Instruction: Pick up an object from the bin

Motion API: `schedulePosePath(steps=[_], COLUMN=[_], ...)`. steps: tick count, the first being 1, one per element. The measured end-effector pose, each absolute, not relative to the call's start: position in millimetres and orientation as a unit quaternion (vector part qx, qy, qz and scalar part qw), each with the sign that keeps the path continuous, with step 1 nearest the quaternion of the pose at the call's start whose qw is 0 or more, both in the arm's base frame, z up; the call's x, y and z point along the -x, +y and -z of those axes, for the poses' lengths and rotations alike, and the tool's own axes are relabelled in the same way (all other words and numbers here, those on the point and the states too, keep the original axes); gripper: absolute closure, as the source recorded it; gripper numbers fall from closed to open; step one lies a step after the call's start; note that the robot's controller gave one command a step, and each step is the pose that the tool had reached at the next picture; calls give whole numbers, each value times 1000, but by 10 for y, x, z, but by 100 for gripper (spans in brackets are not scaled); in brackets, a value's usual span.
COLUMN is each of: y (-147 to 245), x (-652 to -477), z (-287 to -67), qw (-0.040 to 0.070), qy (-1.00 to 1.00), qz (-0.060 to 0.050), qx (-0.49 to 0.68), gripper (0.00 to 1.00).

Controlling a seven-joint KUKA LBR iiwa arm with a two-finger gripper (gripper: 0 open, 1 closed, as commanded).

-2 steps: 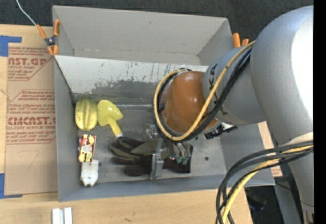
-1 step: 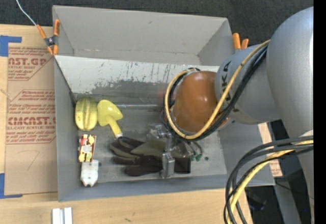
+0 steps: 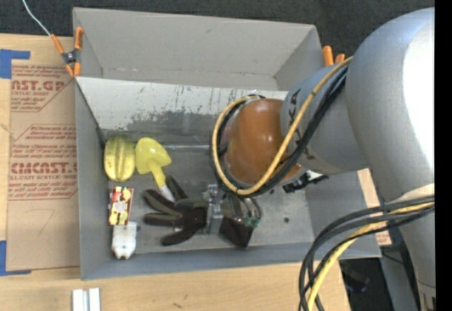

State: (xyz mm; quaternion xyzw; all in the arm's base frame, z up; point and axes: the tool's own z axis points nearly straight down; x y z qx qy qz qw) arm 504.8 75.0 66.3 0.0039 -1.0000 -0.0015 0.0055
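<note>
Grey bin (image 3: 191,55), gripper (image 3: 224,216) close to near wall (image 3: 212,259)

Grey arm (image 3: 385,104) comes in over the right wall of the bin (image 3: 191,41), its big link riding high above that side. Orange wrist cover (image 3: 256,138) over the bin's middle, yellow and black cables (image 3: 220,134) looped round it. The gripper (image 3: 224,216) points down, low inside the bin, close to its front wall.

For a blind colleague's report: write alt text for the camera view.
The gripper is low in the grey bin, at a dark glove-shaped thing. Left of it lie a yellow scoop, a yellow ridged fruit and a small toy.
</note>
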Motion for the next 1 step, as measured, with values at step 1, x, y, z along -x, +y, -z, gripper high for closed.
schedulePosePath(steps=[1], y=[750], x=[-5048], z=[-663], qw=[5], qy=[-1000], qz=[2], qx=[-4], gripper=[100])
